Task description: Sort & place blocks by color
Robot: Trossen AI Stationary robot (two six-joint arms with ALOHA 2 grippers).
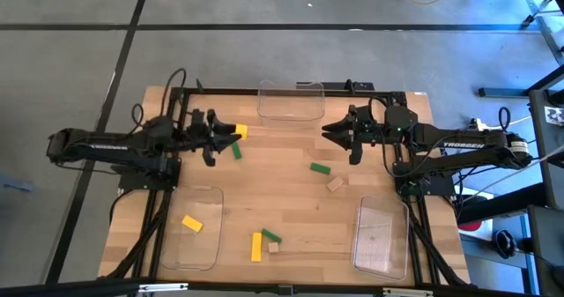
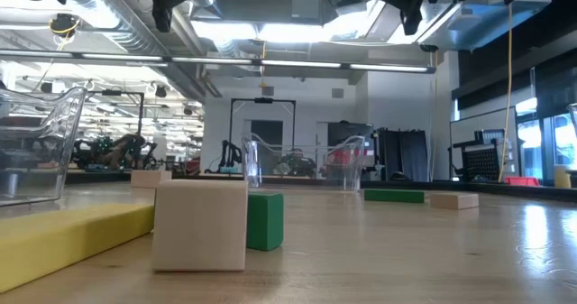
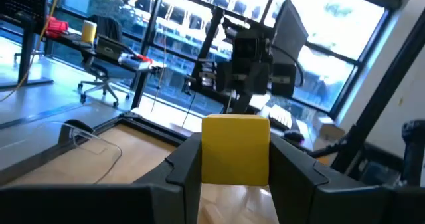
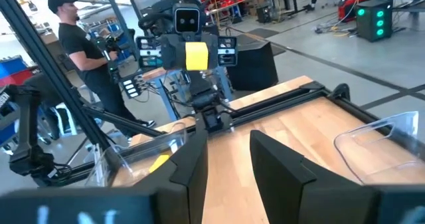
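My left gripper hangs over the table's far left, shut on a yellow block, which also shows in the right wrist view. A green block lies on the table just below it. My right gripper hovers at the far right, open, with nothing between its fingers. Another green block and a tan block lie right of centre. A yellow block, a green one and a tan one lie together near the front edge. One yellow block lies in the near-left tray. My left gripper pinches the yellow block by two opposite side faces between its two fingers. The fingers lie about level and point toward the table's right. The block sticks up above the fingertips, upright and lifted clear of the table.
A clear tray stands at the far edge between the two grippers, another at the near right. A black frame runs along the table's far edge. A person stands beyond the table behind the left arm.
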